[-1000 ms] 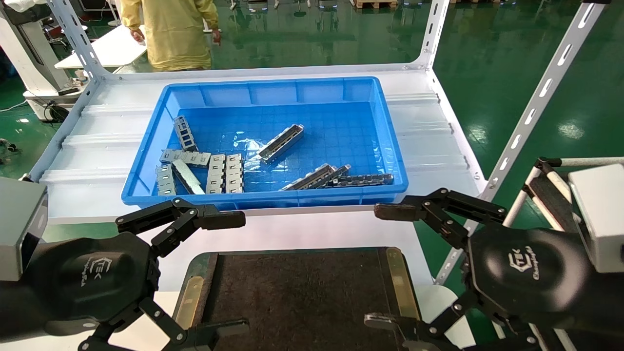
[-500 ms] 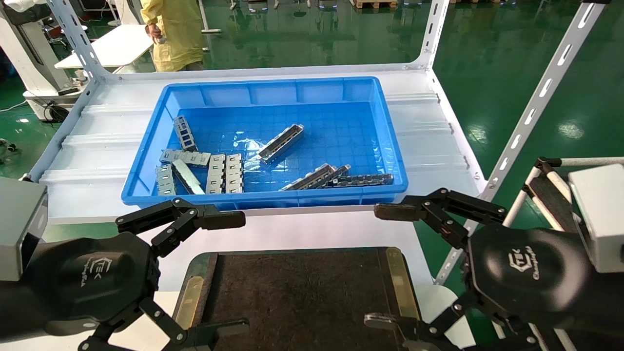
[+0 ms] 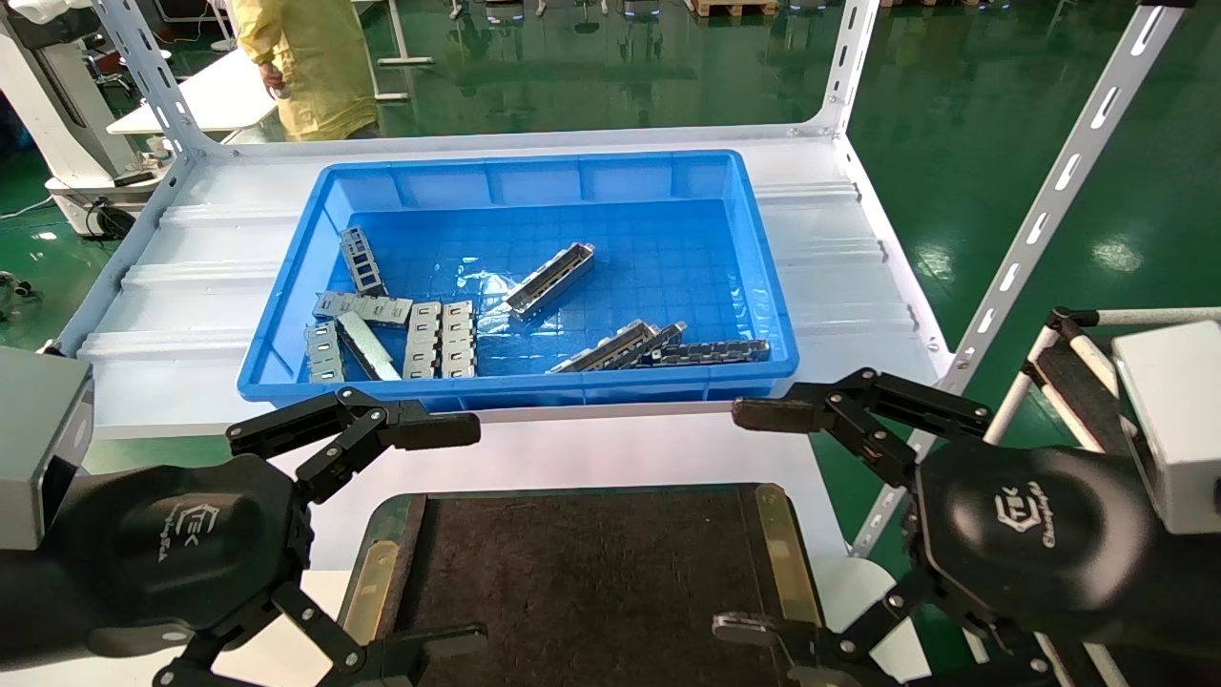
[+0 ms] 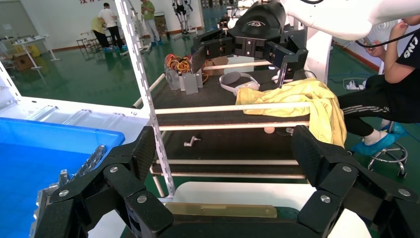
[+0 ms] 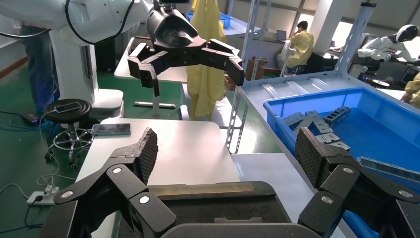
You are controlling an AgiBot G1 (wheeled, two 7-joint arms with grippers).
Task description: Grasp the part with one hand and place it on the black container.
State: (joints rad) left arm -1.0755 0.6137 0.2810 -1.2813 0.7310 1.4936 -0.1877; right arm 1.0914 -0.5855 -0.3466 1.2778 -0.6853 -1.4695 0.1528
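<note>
Green workshop floor stretches behind a white bench (image 3: 591, 458) framed by slotted uprights. On it sits a blue bin (image 3: 520, 176) (deep, with several grey metal pieces scattered over its bottom), and nearer the robot lies the black container (image 3: 582, 582), its dark felt bare between brass strips.

Inside the bin, the part (image 3: 550, 280) lies alone near the middle, apart from the flat slotted plates (image 3: 441, 339) to its left and the dark chain-like strip (image 3: 711, 352) at the front right. Its long axis runs diagonally, near end toward the robot's left, far end toward the right.

Both arms hover low over the container's two sides. The left tool (image 3: 434, 534) and right tool (image 3: 763, 520) gape wide, holding and touching nothing. The part lies forward of both, about equally far from each; either could reach it, I judge.
</note>
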